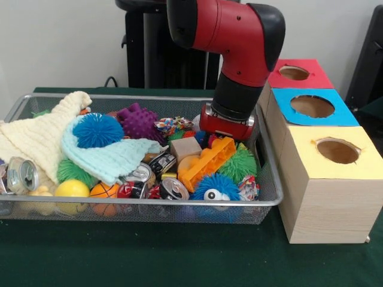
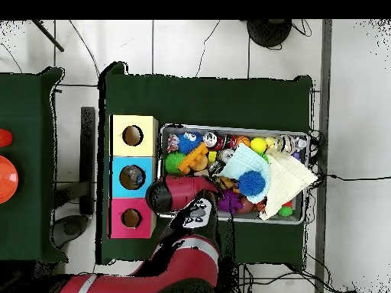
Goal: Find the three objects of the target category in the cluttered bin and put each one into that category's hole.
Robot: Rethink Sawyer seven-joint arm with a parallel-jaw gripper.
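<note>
The arm's gripper (image 1: 226, 128) is sunk into the clutter at the right end of the bin (image 1: 270, 200), just behind the orange block (image 1: 206, 162), and its fingers are hidden, so I cannot tell whether it is open or has hold of anything. The bin looks full: balls, cans, cloths and fuzzy toys heaped from left to right, and which category is the target does not show. To the bin's right the red (image 1: 294, 73) and yellow (image 1: 338, 150) holes show nothing inside and the blue one something greyish, so I judge the sorting barely begun.
</note>
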